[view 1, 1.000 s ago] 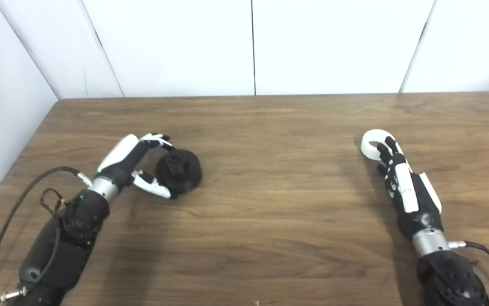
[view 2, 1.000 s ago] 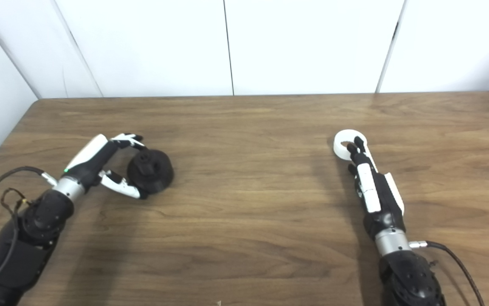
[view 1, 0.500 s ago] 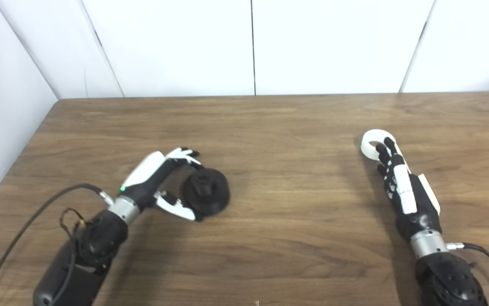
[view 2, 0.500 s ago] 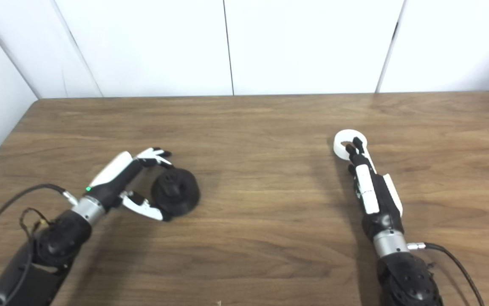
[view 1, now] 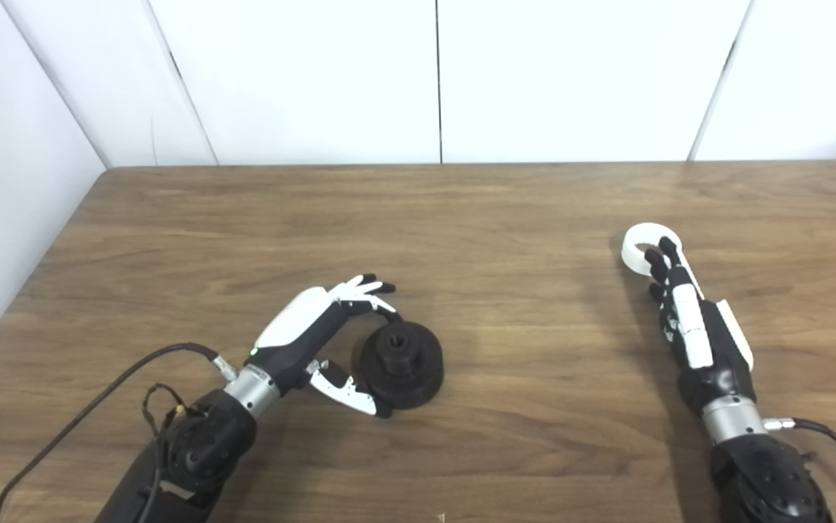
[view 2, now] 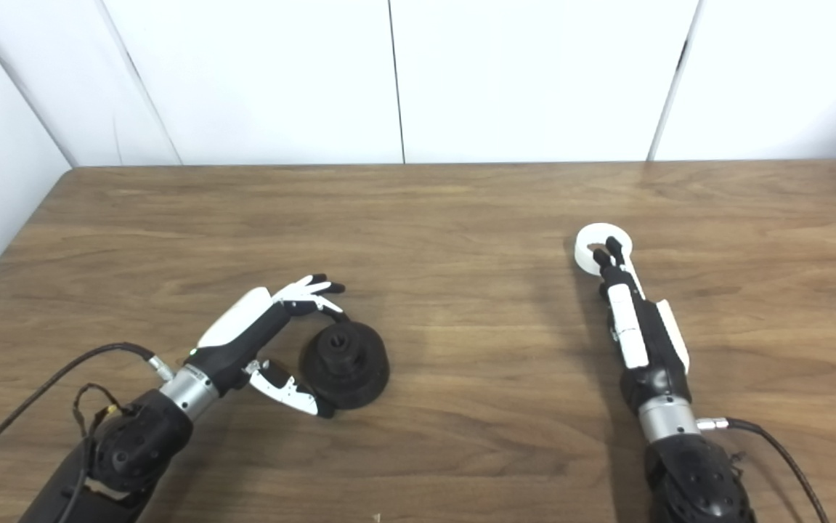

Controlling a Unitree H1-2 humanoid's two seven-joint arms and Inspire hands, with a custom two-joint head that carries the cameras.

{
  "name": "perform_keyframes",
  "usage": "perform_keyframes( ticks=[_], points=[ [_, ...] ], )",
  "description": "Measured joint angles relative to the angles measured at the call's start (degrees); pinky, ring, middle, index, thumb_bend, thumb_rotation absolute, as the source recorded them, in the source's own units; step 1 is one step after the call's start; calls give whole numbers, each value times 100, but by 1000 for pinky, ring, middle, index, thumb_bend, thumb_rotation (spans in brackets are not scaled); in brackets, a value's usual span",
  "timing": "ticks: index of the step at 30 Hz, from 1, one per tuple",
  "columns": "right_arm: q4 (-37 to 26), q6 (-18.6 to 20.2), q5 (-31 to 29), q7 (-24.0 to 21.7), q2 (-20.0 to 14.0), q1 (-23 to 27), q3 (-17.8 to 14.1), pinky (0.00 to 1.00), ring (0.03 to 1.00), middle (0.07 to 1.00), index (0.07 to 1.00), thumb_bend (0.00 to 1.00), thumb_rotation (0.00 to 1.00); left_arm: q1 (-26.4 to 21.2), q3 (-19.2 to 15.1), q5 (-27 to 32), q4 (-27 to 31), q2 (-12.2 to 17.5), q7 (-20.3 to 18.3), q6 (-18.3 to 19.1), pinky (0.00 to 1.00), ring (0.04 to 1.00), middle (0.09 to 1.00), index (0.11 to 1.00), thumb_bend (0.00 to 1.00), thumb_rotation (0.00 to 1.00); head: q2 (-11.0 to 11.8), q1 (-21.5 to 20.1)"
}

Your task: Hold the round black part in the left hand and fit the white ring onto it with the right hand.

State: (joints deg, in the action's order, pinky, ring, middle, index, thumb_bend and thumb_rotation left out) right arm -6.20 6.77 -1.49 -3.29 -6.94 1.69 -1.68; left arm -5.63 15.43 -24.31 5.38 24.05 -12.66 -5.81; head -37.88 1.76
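Wooden table (view 1: 505, 349), left hand (view 1: 319, 341) gripping black part (view 1: 401, 363)

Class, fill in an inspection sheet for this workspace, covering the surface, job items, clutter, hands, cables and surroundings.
Surface: wooden table, brown grain.
Job items: round black part with a raised hub, between the left hand's fingers and thumb, whether resting on the table unclear; white ring at the right fingertips.
Clutter: nothing seen.
Hands: left hand curled around the black part; right hand stretched out, fingertips at the ring, grip unclear.
Cables: black cable along the left arm; another at the right wrist.
Surroundings: white wall panels behind and at left.
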Motion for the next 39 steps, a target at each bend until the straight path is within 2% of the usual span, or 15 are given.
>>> perform_keyframes(
  ticks=[10, 16, 27, 31, 32, 33, 34, 35, 37, 39],
  points=[
    [-4, 4, 14, 33, 24, -2, 0, 1000, 1000, 966, 1000, 544, 1000, 150, 313, -134, 188, -138, -2, -136, 998, 985, 907, 622, 955, 167, -18, -123],
    [-74, 19, 14, 55, 36, -3, 0, 1000, 1000, 966, 1000, 528, 1000, 203, 492, -229, 289, -325, -5, -147, 1000, 993, 914, 628, 942, 172, -26, -158],
    [-95, 32, 9, 69, 52, -3, -2, 1000, 998, 943, 999, 535, 1000, 211, 527, -229, 289, -358, -1, -181, 1000, 998, 916, 625, 937, 162, -70, -202],
    [-95, 7, 26, 124, 77, -4, -34, 925, 950, 913, 966, 556, 1000, 212, 529, -230, 289, -362, -1, -183, 1000, 996, 914, 624, 939, 165, -88, -211],
    [-95, 1, 41, 147, 87, -4, -41, 893, 930, 901, 942, 555, 954, 212, 529, -230, 289, -362, -1, -183, 1000, 996, 914, 623, 940, 163, -88, -211],
    [-96, -17, 185, 204, 95, -2, -47, 841, 892, 879, 891, 553, 836, 213, 529, -228, 289, -363, -3, -182, 1000, 997, 914, 622, 943, 160, -97, -220],
    [-99, -61, 543, 338, 49, -3, -19, 825, 875, 867, 858, 555, 746, 215, 526, -222, 289, -366, -4, -181, 1000, 996, 914, 622, 945, 162, -114, -246],
    [-113, -111, 872, 413, -28, -4, 52, 818, 867, 861, 842, 556, 700, 215, 524, -217, 289, -372, -6, -180, 1000, 996, 914, 622, 945, 162, -114, -246],
    [-150, -189, 1383, 597, -143, 11, 87, 886, 882, 854, 800, 644, 583, 218, 522, -215, 289, -384, -10, -175, 999, 994, 915, 623, 943, 166, -114, -255],
    [-221, -287, 1790, 787, -292, 73, 36, 915, 896, 855, 787, 691, 559, 224, 520, -215, 289, -386, -10, -175, 997, 993, 915, 624, 943, 167, -114, -246]
  ],
)
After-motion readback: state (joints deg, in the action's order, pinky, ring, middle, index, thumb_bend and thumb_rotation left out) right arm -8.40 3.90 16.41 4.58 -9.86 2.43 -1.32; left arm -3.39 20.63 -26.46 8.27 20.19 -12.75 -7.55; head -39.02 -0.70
